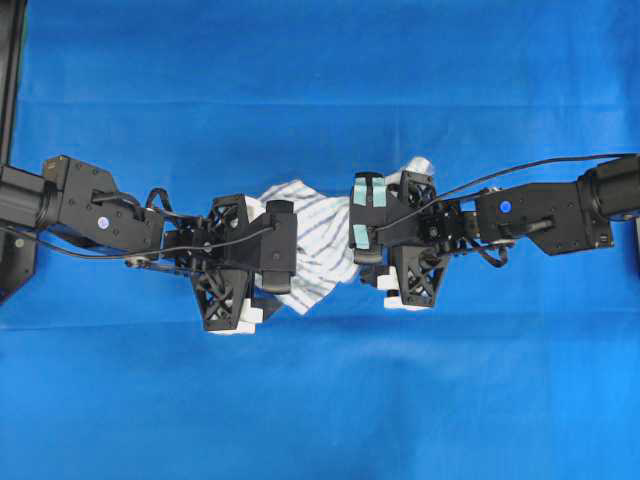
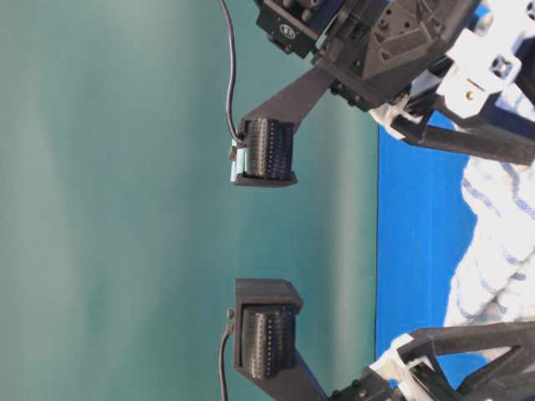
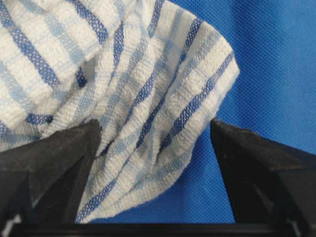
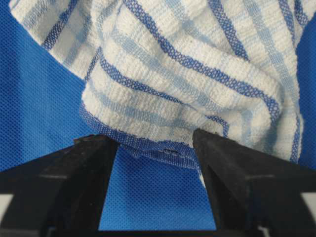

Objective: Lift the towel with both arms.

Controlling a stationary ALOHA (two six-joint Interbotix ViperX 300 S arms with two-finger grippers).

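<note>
A plain blue cloth (image 1: 320, 100) covers the whole work surface in the overhead view, and the table-level view, which is turned on its side, shows a flat teal-green wall behind it. The towel (image 1: 318, 240), white with thin blue and pale stripes crossing in a check, lies crumpled at the centre of the overhead frame, between the two arms that reach in from the left and right edges. The left gripper (image 3: 153, 143) sits over the towel's left part; in its wrist view the two black fingers (image 3: 59, 158) stand apart with a rumpled fold of the towel between them, the left finger's tip against the fabric and the right finger's tip just beside its edge over bare blue cloth, so the jaws are spread and not yet closed on anything. The right gripper (image 4: 153, 148) sits at the towel's right end; its wrist view shows both fingers (image 4: 232, 168) parted, with the towel's blue-edged hem lying across the gap at their tips, not pinched. Pale teal tape patches (image 1: 367, 195) mark the right arm's camera block. No brand, label or readable writing shows anywhere; only small blue dots on each arm's forearm housing.
</note>
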